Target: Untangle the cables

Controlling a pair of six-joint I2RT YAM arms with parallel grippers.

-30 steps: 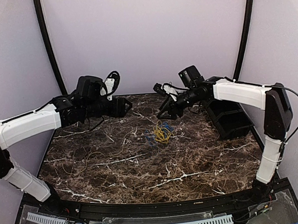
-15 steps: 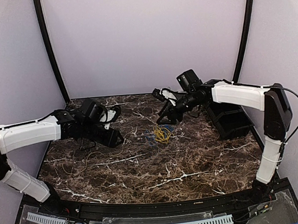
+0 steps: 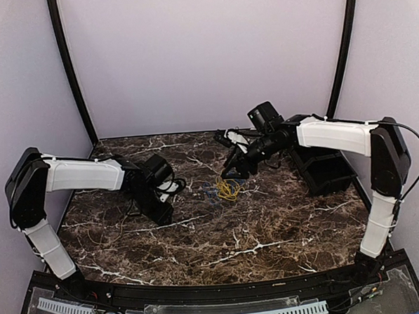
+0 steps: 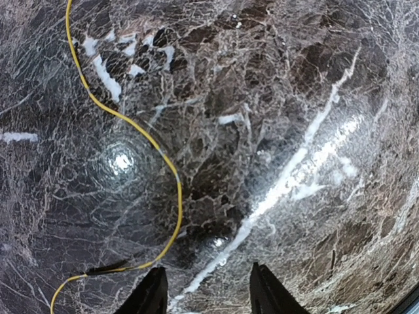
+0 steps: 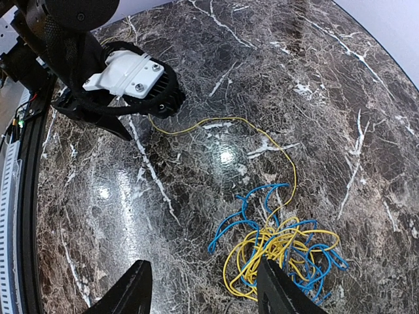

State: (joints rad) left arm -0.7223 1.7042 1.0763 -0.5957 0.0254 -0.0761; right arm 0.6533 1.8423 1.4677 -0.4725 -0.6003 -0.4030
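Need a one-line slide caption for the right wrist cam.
Open right gripper above the tangled yellow and blue cables; one yellow strand trails across the marble table toward the left arm.

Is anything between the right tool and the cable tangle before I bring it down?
Nothing visible does. The open right tool looks straight onto the yellow-and-blue cable tangle. The left tool sits off to the side, by the loose yellow strand.

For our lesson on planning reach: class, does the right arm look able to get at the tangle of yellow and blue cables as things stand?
Probably yes. The right arm's fingers hang open just over the tangle, nothing covers it, and the left arm is off to the side.
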